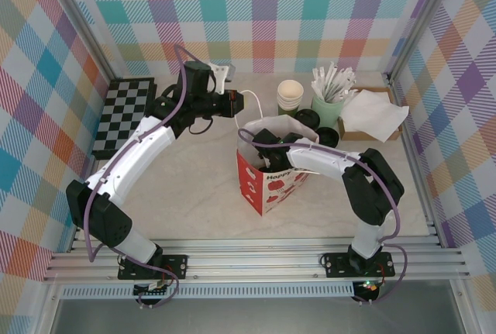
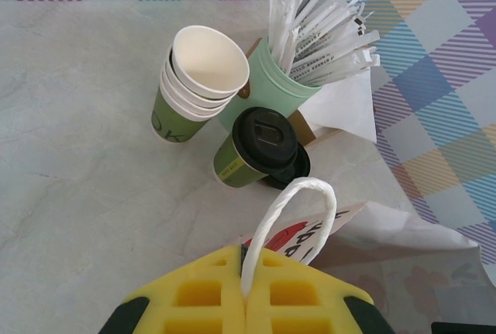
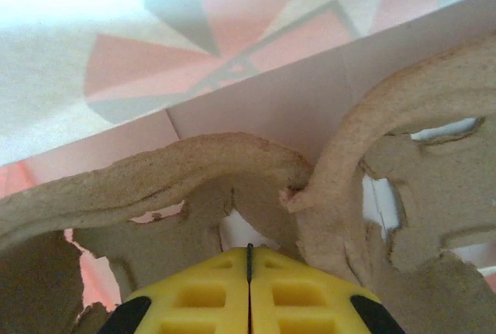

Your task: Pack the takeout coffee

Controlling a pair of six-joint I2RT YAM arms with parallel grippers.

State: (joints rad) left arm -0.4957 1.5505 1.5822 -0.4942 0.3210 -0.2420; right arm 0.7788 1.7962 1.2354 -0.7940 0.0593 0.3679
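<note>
Left wrist view, closest in: left gripper (image 2: 246, 272), yellow fingers pressed together, pinching the bag's white handle loop (image 2: 302, 184). The loop stands up out of the seam between them.

Right wrist view: right gripper (image 3: 249, 260) down inside the bag, fingers pressed together with the seam shut. Nothing shows between them. The pulp cup carrier (image 3: 232, 163) arches just past the tips; contact can't be told.

Overhead: the red-and-white gift bag (image 1: 271, 187) stands mid-worktop, mouth up.

The takeout coffee is not packed. One lidded cup (image 2: 256, 148) stands upright beyond the bag, toward the far right of the worktop. A loose black lid (image 1: 326, 135) is just beside it. Both crowd the stack of lidless cups (image 2: 198, 78) and the green stick holder (image 2: 279, 82).

Risks, as judged:
- A pull on the handle while the right arm is in the bag could tip or tear the bag.
- Drawing the right gripper out could snag the carrier's arches and lift it.
- A reach for the cup could knock over the stack or holder, given the tight spacing.

Room: the far right corner is cramped by the napkin box (image 1: 372, 117). The checkerboard (image 1: 124, 113) takes the far left. Between it and the bag, and along the near edge, there is bare worktop (image 1: 194, 194).
</note>
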